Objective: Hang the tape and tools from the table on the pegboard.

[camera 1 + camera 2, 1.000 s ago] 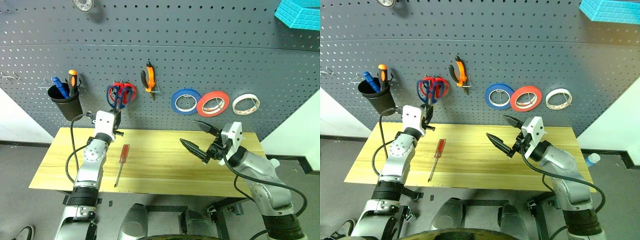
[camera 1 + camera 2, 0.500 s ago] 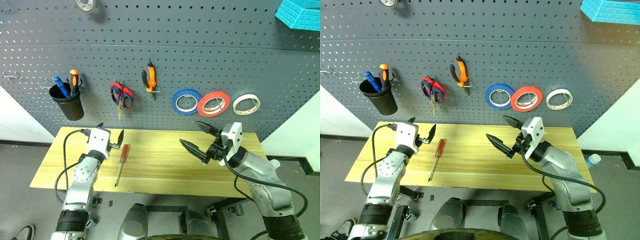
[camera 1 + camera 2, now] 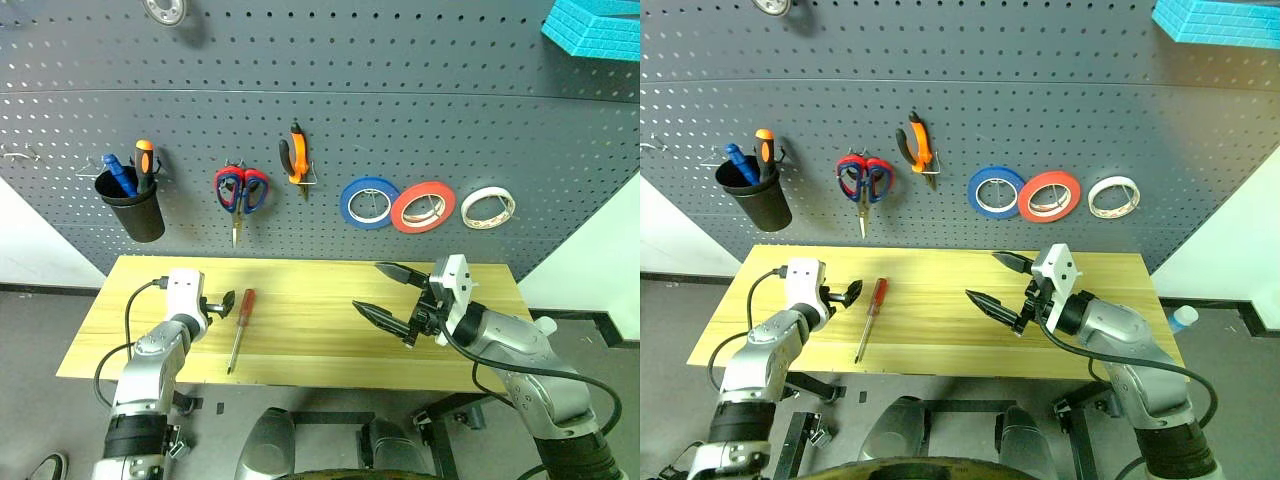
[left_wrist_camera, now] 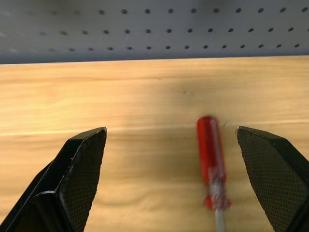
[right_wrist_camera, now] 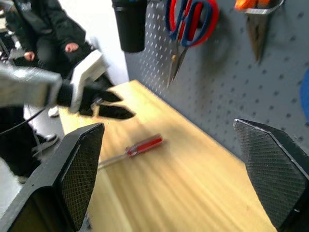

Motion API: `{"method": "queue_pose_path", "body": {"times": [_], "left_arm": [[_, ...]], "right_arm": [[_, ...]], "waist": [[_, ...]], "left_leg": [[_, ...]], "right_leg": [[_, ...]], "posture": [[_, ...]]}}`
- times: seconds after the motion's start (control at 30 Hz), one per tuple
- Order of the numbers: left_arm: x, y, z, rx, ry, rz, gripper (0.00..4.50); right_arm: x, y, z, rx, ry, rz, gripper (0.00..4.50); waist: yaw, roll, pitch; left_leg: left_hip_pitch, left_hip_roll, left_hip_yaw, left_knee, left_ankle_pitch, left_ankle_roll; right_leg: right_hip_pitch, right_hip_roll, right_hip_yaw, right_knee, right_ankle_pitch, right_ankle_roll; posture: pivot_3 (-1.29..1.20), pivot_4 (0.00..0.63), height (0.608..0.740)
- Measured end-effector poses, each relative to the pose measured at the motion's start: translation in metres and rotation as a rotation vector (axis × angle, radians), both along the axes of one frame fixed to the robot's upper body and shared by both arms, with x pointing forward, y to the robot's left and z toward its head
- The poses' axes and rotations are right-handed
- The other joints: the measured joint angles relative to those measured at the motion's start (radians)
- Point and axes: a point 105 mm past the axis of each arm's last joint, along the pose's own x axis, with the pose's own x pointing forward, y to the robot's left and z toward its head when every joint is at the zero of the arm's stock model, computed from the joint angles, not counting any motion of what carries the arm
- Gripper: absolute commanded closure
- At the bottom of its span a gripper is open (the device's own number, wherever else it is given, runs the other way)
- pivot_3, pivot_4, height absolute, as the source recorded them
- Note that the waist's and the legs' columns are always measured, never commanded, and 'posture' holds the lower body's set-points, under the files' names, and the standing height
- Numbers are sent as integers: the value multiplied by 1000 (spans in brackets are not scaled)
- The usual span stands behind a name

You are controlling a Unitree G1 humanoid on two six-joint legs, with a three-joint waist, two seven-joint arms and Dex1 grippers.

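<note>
On the pegboard we see the tape, scissors and pliers hanging; the screwdriver lies on the worktop, our left hand beside it, right hand apart, both wide open, empty.

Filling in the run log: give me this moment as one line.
left gripper: open, beside screwdriver | right gripper: open, empty | screwdriver: on table | pegboard: scissors, pliers, tape hung

Workshop: tool-hung pegboard, wooden table
</note>
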Motion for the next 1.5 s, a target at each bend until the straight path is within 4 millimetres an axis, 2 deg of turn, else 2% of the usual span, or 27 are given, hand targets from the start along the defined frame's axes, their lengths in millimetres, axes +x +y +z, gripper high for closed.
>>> {"method": "queue_pose_path", "body": {"times": [0.2,0.37,0.5,0.73,1.17,1.5], "left_arm": [[1,-11,-15,-39,139,-42,19],[-5,-12,-31,-37,238,-44,19],[-2,-14,-31,-39,259,-50,19],[0,-18,-30,-44,288,-63,19],[-8,-16,-50,-52,402,-42,19],[-3,-17,-47,-49,390,-43,19]], "right_arm": [[-3,14,-16,-82,0,37,0],[-1,26,-17,-66,-18,44,0],[-3,32,-19,-56,-12,59,0],[-4,32,-21,-59,-8,58,0],[-6,28,-24,-66,3,41,0],[-10,27,-24,-66,3,32,0]], "waist": [[-12,0,0],[-12,0,0],[-9,0,0],[-14,0,1],[-16,0,6],[-20,-1,8]], "left_leg": [[0,0,0,0,0,0],[0,0,-1,0,0,0],[-1,0,-1,0,0,-1],[0,0,-1,-1,0,-1],[-1,0,-1,-1,0,-1],[-1,0,-1,-1,0,-1]], "right_leg": [[0,0,0,0,0,0],[0,0,0,0,0,0],[0,0,0,0,0,0],[-1,0,0,0,0,0],[-2,0,-1,0,-1,0],[-3,0,0,0,-2,3]], "posture": [[326,84,677],[328,87,677],[328,93,677],[319,101,677],[303,115,677],[298,118,677]]}}
